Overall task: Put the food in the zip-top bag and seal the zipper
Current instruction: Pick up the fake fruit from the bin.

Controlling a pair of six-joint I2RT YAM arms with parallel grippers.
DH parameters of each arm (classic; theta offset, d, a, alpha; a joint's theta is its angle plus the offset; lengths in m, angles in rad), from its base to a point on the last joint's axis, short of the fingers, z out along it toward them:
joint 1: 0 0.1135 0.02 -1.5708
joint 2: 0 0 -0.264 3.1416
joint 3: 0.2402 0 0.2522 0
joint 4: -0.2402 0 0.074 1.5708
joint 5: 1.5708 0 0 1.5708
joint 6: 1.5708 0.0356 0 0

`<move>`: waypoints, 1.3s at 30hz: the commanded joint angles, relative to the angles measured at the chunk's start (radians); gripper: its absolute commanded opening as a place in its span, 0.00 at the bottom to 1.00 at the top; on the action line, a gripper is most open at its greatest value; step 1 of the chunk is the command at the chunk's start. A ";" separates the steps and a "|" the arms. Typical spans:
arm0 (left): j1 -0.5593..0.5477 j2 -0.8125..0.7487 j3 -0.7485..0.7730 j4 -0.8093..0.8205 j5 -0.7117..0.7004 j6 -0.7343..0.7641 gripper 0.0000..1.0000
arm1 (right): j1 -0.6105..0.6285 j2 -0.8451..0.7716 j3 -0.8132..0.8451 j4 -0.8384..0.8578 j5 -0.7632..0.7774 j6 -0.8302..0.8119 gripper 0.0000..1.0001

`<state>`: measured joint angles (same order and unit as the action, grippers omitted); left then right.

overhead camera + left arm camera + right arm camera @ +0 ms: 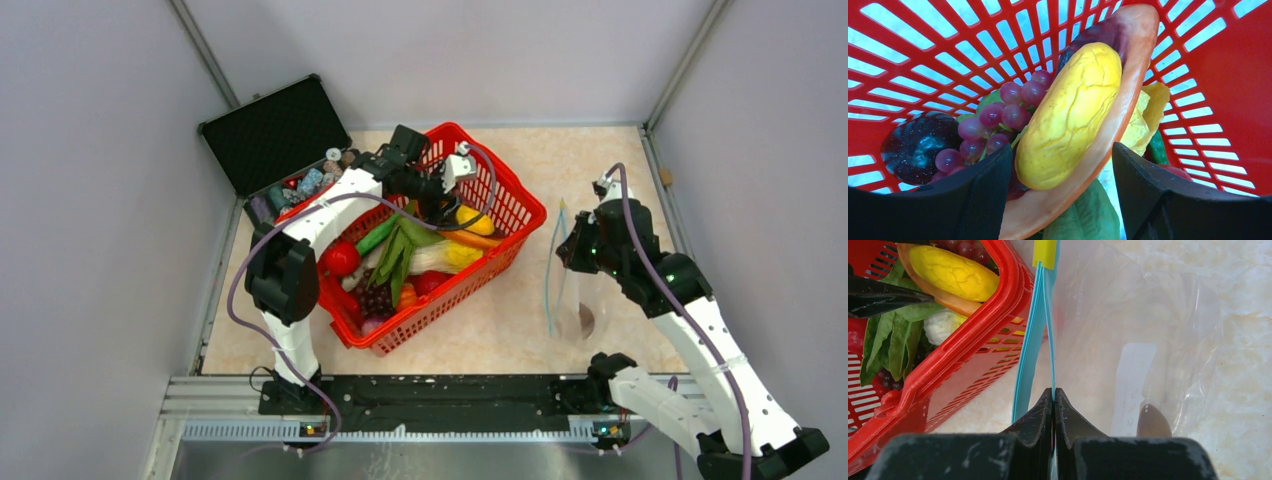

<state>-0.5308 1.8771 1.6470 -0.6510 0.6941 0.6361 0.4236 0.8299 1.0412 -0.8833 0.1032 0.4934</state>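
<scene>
My left gripper reaches into the red basket. It is open, its jaws either side of an orange-rimmed fruit slice with a yellow fruit lying on it. Purple grapes and green leaves lie beside them. The clear zip-top bag hangs right of the basket. My right gripper is shut on one side of its light-blue zipper; the other side bows away, so the mouth gapes. A brown piece sits inside the bag beside the white label.
An open black case with small bottles stands behind the basket at the far left. The basket wall is close to the bag's mouth. A yellow tab sits at the zipper's far end. Grey walls enclose the table.
</scene>
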 commanded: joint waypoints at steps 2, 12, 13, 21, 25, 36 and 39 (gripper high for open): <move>0.003 0.017 0.024 0.007 0.062 -0.009 0.66 | 0.008 -0.023 0.008 0.007 0.001 0.003 0.00; 0.002 -0.039 -0.044 0.045 0.067 -0.032 0.30 | 0.008 -0.039 0.005 0.013 -0.002 0.015 0.00; 0.002 -0.041 -0.049 0.045 0.064 -0.032 0.29 | 0.007 -0.041 0.005 0.014 -0.004 0.016 0.00; 0.002 -0.075 -0.053 0.089 0.034 -0.094 0.00 | 0.008 -0.054 0.003 0.012 -0.004 0.025 0.00; 0.002 -0.166 -0.091 0.193 0.023 -0.196 0.00 | 0.007 -0.062 0.006 0.007 0.020 0.034 0.00; 0.000 -0.436 -0.198 0.260 -0.044 -0.373 0.00 | 0.008 -0.072 -0.003 0.035 0.078 0.079 0.00; -0.037 -0.515 -0.229 0.255 -0.008 -0.427 0.00 | 0.009 -0.070 -0.002 0.044 0.116 0.111 0.00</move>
<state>-0.5331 1.4570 1.4574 -0.4229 0.6506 0.3077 0.4236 0.7723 1.0409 -0.8814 0.1616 0.5610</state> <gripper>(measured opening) 0.392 0.004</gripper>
